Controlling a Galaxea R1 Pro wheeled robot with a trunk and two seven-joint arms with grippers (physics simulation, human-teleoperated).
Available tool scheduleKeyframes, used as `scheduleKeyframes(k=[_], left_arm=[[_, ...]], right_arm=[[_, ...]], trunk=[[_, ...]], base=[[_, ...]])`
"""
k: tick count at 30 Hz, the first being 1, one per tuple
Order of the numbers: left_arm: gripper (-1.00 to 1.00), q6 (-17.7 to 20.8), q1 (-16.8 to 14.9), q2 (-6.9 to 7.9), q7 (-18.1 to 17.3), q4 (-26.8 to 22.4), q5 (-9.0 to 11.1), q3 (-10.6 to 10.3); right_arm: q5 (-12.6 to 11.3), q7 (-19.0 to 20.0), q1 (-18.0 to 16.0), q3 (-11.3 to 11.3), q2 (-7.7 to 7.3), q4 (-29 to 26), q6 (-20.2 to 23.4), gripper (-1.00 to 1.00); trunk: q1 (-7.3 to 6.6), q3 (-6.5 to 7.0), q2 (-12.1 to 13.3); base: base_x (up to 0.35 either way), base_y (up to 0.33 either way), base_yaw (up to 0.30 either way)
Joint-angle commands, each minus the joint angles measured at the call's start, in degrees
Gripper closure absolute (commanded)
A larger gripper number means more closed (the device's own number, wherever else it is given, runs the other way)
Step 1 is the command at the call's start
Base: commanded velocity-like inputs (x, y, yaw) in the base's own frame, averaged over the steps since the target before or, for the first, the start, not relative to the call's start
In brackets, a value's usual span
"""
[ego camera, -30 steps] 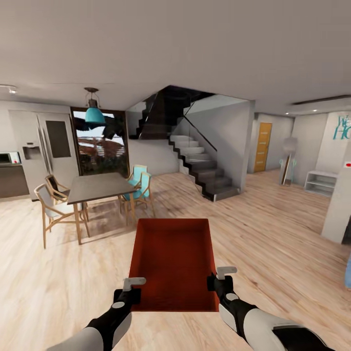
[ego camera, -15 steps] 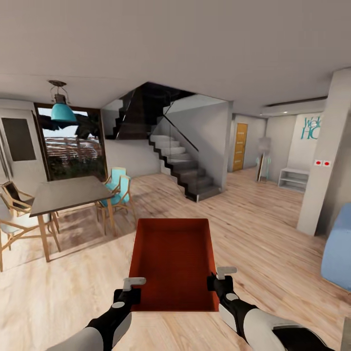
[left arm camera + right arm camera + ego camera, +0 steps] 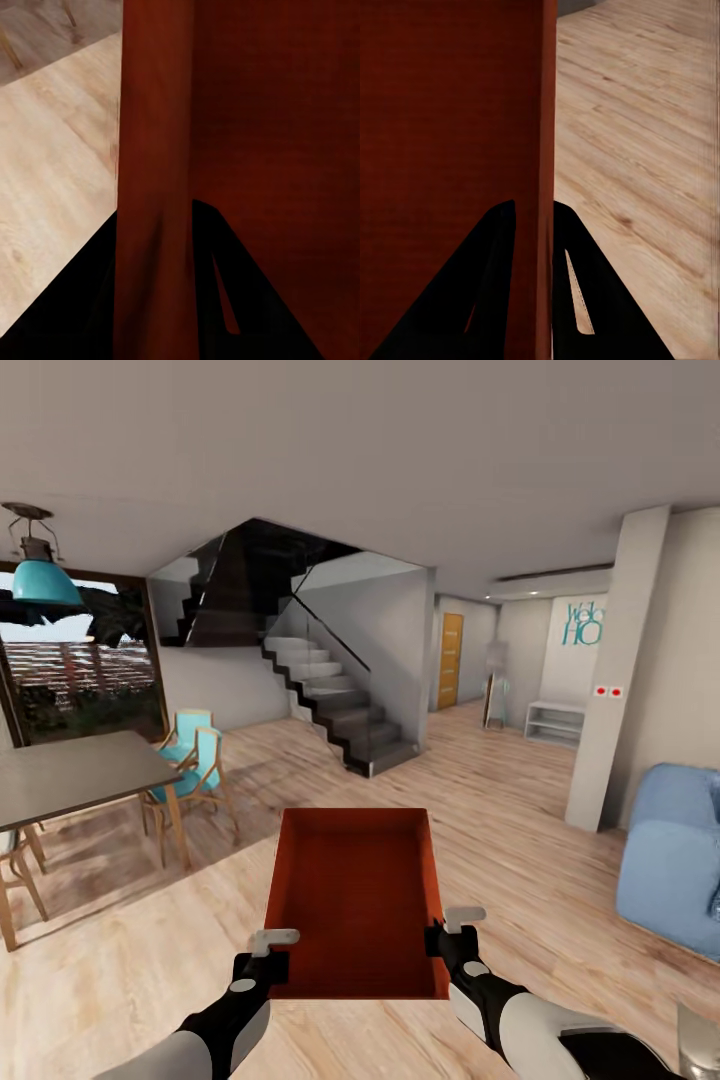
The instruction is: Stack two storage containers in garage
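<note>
Container (image 3: 355, 895) between grippers, left gripper (image 3: 268, 952), right gripper (image 3: 447, 932), seemingly clamped.

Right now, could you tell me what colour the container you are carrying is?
Plain red-orange storage container, clearest in the head view.

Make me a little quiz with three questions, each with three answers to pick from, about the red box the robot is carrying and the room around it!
1. Where is the red-orange open-top storage container?
A. On the grey dining table
B. Held between both grippers in front of the robot
C. On the blue sofa

2. What colour is the hanging lamp over the grey dining table?
A. Teal
B. Yellow
C. Pink

3. How does the right gripper hold the container?
A. Open, apart from it
B. Flat underneath it
C. Fingers on either side of its wall

Answers: 1 B, the left gripper and right gripper clamp its sides. 2 A, its shade is teal. 3 C, the wall runs between its fingers.
</note>
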Motion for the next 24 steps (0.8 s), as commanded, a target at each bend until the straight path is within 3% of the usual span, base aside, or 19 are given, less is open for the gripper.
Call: scheduleKeyframes(k=[1, 15, 24], left_arm=[[1.00, -0.5, -0.1, 0.36, 1.1, -0.2, -0.4, 1.4], [1.00, -0.5, -0.1, 0.36, 1.1, -0.2, -0.4, 1.4], [1.00, -0.5, -0.1, 0.36, 1.1, -0.2, -0.4, 1.4]], right_arm=[[-1.1, -0.6, -0.1, -1.4, -0.37, 0.3, -0.2, 1.00], [-1.1, -0.6, -0.1, -1.4, -0.37, 0.3, -0.2, 1.00], [-1.1, -0.6, -0.1, -1.4, -0.37, 0.3, -0.2, 1.00]], trunk=[[0.04, -0.09, -0.1], [0.04, -0.09, -0.1], [0.04, -0.09, -0.1]], base=[[0.321, 0.084, -0.259], [0.321, 0.084, -0.257], [0.321, 0.084, -0.037]])
